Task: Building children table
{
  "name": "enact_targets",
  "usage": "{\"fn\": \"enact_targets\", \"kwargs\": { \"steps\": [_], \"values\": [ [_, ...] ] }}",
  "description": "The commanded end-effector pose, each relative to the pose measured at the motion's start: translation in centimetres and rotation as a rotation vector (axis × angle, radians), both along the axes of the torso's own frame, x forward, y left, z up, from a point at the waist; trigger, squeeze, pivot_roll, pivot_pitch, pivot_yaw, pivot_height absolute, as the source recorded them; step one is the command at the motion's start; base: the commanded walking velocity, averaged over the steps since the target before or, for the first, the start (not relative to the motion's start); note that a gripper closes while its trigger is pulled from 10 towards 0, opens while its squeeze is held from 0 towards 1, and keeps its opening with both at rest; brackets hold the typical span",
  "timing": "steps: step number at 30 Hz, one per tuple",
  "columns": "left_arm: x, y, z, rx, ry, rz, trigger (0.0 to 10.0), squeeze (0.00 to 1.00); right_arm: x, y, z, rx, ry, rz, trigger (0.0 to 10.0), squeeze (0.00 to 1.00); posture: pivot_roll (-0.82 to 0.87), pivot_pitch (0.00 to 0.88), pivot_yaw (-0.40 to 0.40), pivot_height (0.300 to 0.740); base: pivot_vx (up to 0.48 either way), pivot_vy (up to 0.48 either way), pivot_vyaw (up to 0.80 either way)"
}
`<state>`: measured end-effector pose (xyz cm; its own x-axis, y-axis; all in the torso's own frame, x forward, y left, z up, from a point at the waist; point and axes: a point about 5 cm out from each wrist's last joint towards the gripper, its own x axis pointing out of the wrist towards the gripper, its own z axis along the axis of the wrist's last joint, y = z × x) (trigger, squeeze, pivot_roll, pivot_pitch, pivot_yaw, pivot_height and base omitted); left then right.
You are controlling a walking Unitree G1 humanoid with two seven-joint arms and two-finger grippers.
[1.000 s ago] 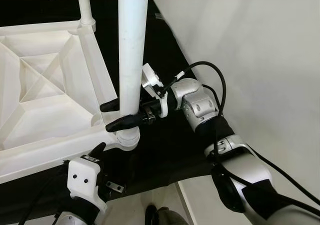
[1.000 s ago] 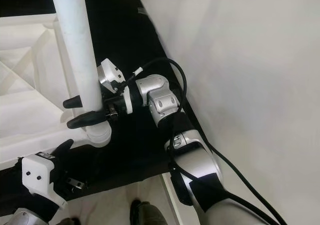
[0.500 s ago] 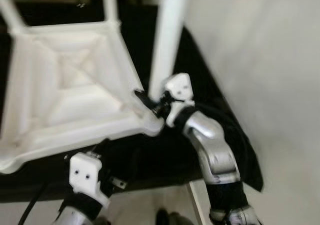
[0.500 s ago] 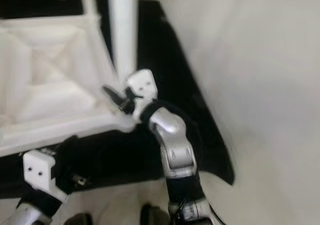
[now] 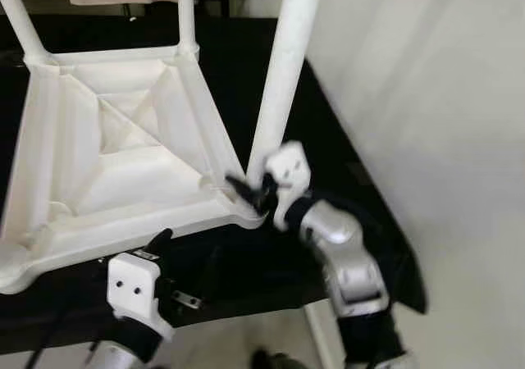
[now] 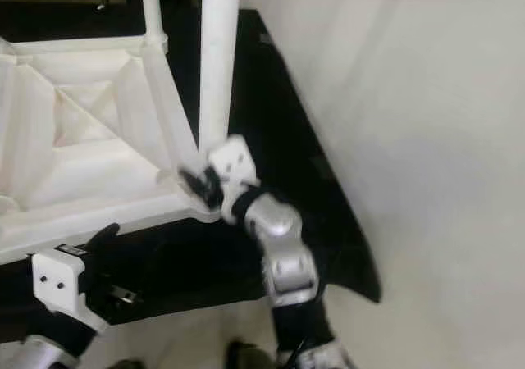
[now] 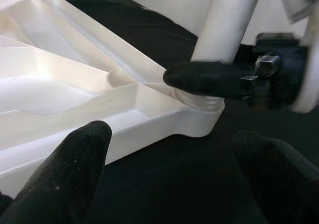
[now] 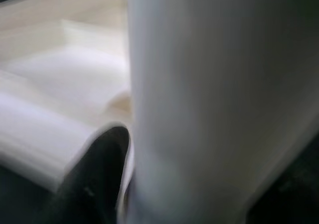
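Observation:
A white plastic children's table top (image 5: pixel 123 139) lies upside down on a black cloth (image 5: pixel 344 156). A thick white leg (image 5: pixel 283 82) stands in its near right corner socket (image 7: pixel 199 119). My right gripper (image 5: pixel 246 190) is shut on the base of this leg, just above the socket; one black finger (image 7: pixel 209 77) lies across the leg's front. The right wrist view is blurred, with the leg (image 8: pixel 214 99) close against a finger (image 8: pixel 94 179). My left gripper (image 7: pixel 174 179) is open and holds nothing, low in front of the table's near edge, a short way from the corner.
Two thinner white legs (image 5: pixel 184 8) (image 5: pixel 20 16) stand at the far corners. The black cloth ends close to the right of the held leg, and a pale surface (image 5: pixel 443 98) lies beyond. The cloth's front edge (image 5: pixel 246 307) runs just behind my left wrist.
The whole view has shifted and pulled back, so more of the table top shows. My right arm now reaches the leg from below instead of from the right, still gripping it. The left gripper stays put.

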<state>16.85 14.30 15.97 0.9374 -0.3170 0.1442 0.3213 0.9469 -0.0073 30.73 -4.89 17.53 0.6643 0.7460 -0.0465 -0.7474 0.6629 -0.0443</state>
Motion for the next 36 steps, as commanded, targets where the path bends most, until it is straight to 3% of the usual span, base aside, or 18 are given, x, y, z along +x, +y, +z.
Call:
{"fn": "enact_targets", "kwargs": {
  "steps": [1,3,4,5,6,7,8,9,12,15,16,18,19,20,27,33,36],
  "values": [
    [-0.1,-0.1,-0.4,-0.006,0.021,-0.007,10.0,0.00,-0.8,1.3,1.5,0.087,0.010,0.324,10.0,1.00,-0.01,0.210,-0.174,0.740,0.000,0.000,0.00],
    [-0.1,-0.1,-0.4,-0.006,0.021,-0.007,10.0,0.00,-0.8,1.3,1.5,0.087,0.010,0.324,10.0,1.00,-0.01,0.210,-0.174,0.740,0.000,0.000,0.00],
    [-0.1,-0.1,-0.4,-0.007,0.023,-0.009,10.0,0.00,-1.0,1.2,2.7,0.074,-0.042,0.494,10.0,1.00,0.00,0.207,-0.173,0.740,0.000,0.000,0.00],
    [-0.1,-0.1,-0.4,-0.007,0.023,-0.009,10.0,0.00,-1.0,1.2,2.7,0.074,-0.042,0.494,10.0,1.00,0.00,0.207,-0.173,0.740,0.000,0.000,0.00],
    [-0.1,-0.1,-0.5,-0.008,0.024,-0.011,10.0,0.00,-0.7,0.8,3.5,0.032,-0.085,0.631,10.0,0.92,0.00,0.205,-0.175,0.740,0.000,0.000,0.00],
    [-0.1,-0.1,-0.5,-0.008,0.024,-0.011,10.0,0.00,-0.7,0.8,3.5,0.032,-0.085,0.631,10.0,0.92,0.00,0.205,-0.175,0.740,0.000,0.000,0.00],
    [-0.1,-0.2,-0.5,-0.008,0.026,-0.012,10.0,0.00,-0.1,0.5,3.9,-0.018,-0.109,0.710,10.0,0.00,0.01,0.204,-0.174,0.740,0.000,0.000,0.00],
    [-0.2,-0.2,-0.5,-0.008,0.027,-0.013,10.0,0.00,0.6,0.4,4.1,-0.046,-0.104,0.780,10.0,0.00,0.02,0.203,-0.179,0.740,0.000,0.000,0.00],
    [-0.4,-0.4,-0.6,-0.008,0.032,-0.012,10.0,0.00,1.9,1.3,4.8,-0.038,-0.097,0.836,10.0,0.00,0.05,0.200,-0.191,0.740,0.000,0.000,0.00],
    [-0.6,-0.5,-0.7,-0.007,0.035,-0.010,10.0,0.00,2.1,2.4,5.4,-0.018,-0.079,0.907,10.0,0.00,0.05,0.199,-0.195,0.740,0.000,0.000,0.00],
    [-0.7,-0.6,-0.7,-0.007,0.037,-0.010,10.0,0.00,2.0,2.6,5.5,-0.020,-0.069,0.955,8.7,0.00,0.06,0.198,-0.194,0.740,0.000,0.000,0.00],
    [-0.7,-0.6,-0.7,-0.007,0.037,-0.010,10.0,0.00,2.0,2.6,5.5,-0.020,-0.069,0.955,8.7,0.00,0.06,0.198,-0.194,0.740,0.000,0.000,0.00],
    [-0.7,-0.6,-0.7,-0.007,0.037,-0.009,10.0,0.00,1.9,2.7,5.6,-0.030,-0.056,1.000,3.6,0.00,0.06,0.198,-0.196,0.740,0.000,0.000,0.00],
    [-0.8,-0.7,-0.7,-0.008,0.038,-0.009,10.0,0.00,2.0,2.6,5.8,-0.042,-0.045,1.044,0.0,0.00,0.06,0.199,-0.199,0.740,0.000,0.000,0.00],
    [-0.9,-0.8,-0.7,-0.012,0.040,-0.009,10.0,0.00,2.7,2.1,6.5,-0.065,-0.028,1.102,0.0,0.00,0.06,0.204,-0.202,0.740,0.000,0.000,0.00],
    [-0.8,-0.9,-0.7,-0.015,0.037,-0.008,10.0,0.00,3.4,1.7,6.8,-0.066,-0.040,1.074,0.0,0.00,0.06,0.204,-0.202,0.740,0.000,0.000,0.00],
    [-0.8,-0.9,-0.7,-0.016,0.034,-0.006,10.0,0.00,3.7,0.7,6.5,-0.063,-0.079,0.986,0.0,0.00,0.03,0.204,-0.218,0.740,0.000,0.000,0.00]
  ]
}}
